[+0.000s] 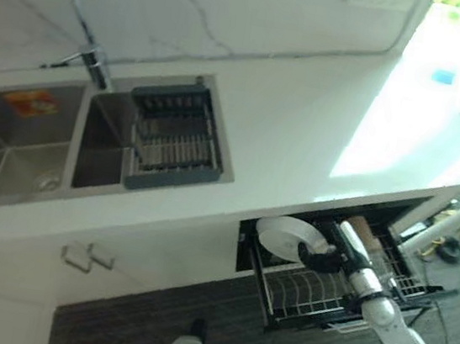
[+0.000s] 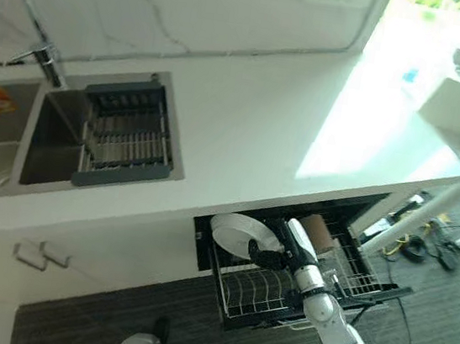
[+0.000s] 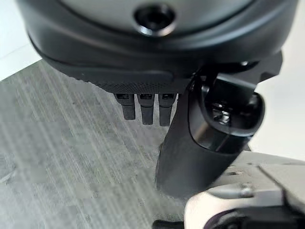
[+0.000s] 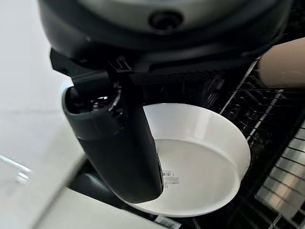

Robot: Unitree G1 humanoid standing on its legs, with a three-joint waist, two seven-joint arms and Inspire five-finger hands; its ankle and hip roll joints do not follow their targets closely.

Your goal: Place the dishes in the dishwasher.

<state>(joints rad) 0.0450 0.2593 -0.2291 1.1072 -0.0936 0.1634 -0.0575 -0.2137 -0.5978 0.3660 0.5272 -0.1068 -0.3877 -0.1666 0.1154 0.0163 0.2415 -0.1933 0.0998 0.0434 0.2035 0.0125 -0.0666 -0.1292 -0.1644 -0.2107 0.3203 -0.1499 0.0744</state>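
A round white plate [image 4: 200, 162] looks smooth and glossy, like glazed ceramic or hard plastic. The dark right hand [image 4: 114, 138] has a matt black plastic thumb with a slight sheen. The pulled-out dishwasher rack [image 1: 315, 298] is thin coated wire, white and dark, in a black frame. A pale tan cylinder [image 1: 361, 232] lying in it looks matt. The white countertop [image 1: 302, 139] is smooth and shiny, as is the veined, marble-like wall behind. The double sink [image 1: 12, 152] is brushed steel, holding a grey plastic drainer [image 1: 175, 139] with metal bars. The grey floor [image 3: 71, 157] has a streaked, wood-grain finish.
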